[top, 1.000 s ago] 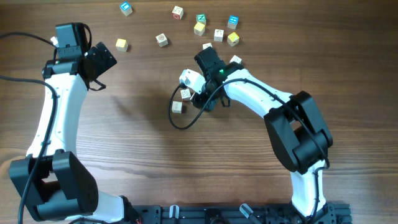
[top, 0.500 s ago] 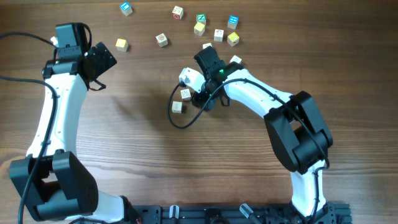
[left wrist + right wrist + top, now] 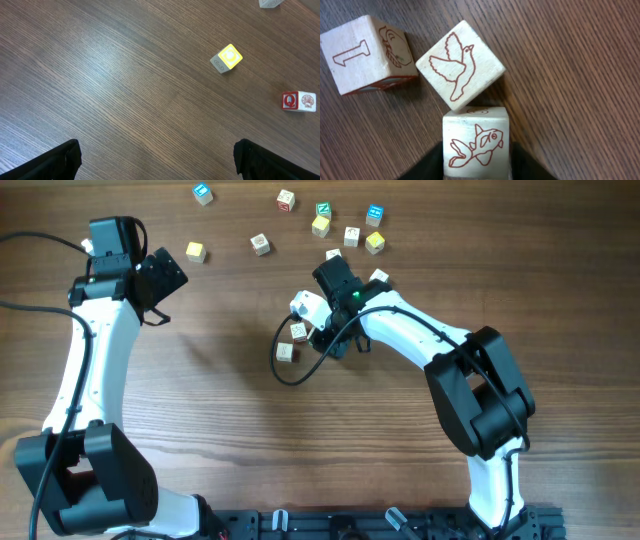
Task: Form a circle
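Right wrist: circle (image 3: 470, 75) is only begun, with three pale red-printed cubes bunched together and no ring yet. Fish cube (image 3: 476, 142) sits at 6 o'clock of the frame. Bird cube (image 3: 455, 60) is at its 12 o'clock, corner touching the fish cube's top edge. "1" cube (image 3: 367, 52) is at 10 o'clock, just beside the bird cube.

Step looks like adding the third cube to the arc. Next move likely needs the fish cube nudged round so its face meets its neighbour, then two more brought from the loose cubes (image 3: 351, 235) at 12 o'clock of the table (image 3: 200, 410).

Right gripper (image 3: 476, 167) has a dark jaw on each side of the fish cube. Cannot tell if it is clamped or just bracketed. Left gripper (image 3: 160, 162) is wide open and empty, well apart at 9 o'clock, over bare wood near a yellow cube (image 3: 226, 58).
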{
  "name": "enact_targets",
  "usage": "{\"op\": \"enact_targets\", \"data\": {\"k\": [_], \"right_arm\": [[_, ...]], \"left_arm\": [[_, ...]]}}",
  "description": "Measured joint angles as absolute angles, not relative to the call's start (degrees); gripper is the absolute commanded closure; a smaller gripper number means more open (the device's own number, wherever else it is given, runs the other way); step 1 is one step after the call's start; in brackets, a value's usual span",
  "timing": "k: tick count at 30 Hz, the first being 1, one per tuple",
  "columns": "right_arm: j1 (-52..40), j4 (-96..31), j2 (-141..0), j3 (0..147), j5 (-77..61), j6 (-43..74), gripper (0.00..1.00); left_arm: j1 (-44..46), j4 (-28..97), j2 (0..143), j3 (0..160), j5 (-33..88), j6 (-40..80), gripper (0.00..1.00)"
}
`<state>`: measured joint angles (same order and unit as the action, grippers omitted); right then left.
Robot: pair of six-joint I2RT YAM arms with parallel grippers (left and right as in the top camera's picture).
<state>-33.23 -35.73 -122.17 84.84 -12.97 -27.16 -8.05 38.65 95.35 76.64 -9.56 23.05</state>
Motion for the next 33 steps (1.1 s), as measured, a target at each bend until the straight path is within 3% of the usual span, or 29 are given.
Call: {"op": "enact_targets", "data": {"k": [12,23,33], "right_arm": [[-33.23,-33.58,-122.17,84.84,-13.74,-25.67,0.67],[-33.23,-34.89,-122.13,84.90,-13.93,-25.71,0.68],[-33.43,-36.77,-121.93,84.90,-14.11,-23.70,0.63]], "left_arm": [[-8.05,38.65,95.35,76.64,-9.56,23.05,0.00],[-8.05,38.65,95.35,76.64,-9.56,23.05,0.00],[-8.05,38.65,95.35,76.64,-9.56,23.05,0.00]]}}
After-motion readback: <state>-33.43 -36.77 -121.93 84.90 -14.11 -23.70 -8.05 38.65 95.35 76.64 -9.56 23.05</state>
